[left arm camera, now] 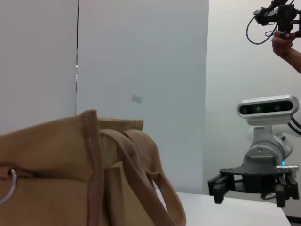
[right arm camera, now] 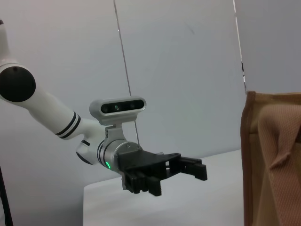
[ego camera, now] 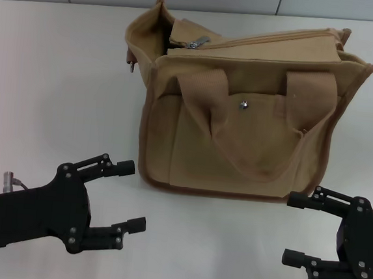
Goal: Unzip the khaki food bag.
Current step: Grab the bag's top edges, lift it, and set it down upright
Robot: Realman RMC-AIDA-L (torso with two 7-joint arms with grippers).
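Observation:
The khaki food bag (ego camera: 241, 111) stands upright in the middle of the white table, front pocket with metal snap (ego camera: 244, 105) facing me. Its top zipper runs along the top, with the silver pull (ego camera: 198, 42) at the bag's left end. My left gripper (ego camera: 129, 195) is open, low at the front left, short of the bag. My right gripper (ego camera: 295, 228) is open at the front right, just below the bag's lower right corner. The bag's side fills part of the left wrist view (left arm camera: 70, 174) and shows in the right wrist view (right arm camera: 273, 160).
The white table (ego camera: 54, 82) stretches around the bag. A metal ring (ego camera: 132, 63) hangs at the bag's left end. The right gripper shows far off in the left wrist view (left arm camera: 256, 186), the left gripper in the right wrist view (right arm camera: 181, 172).

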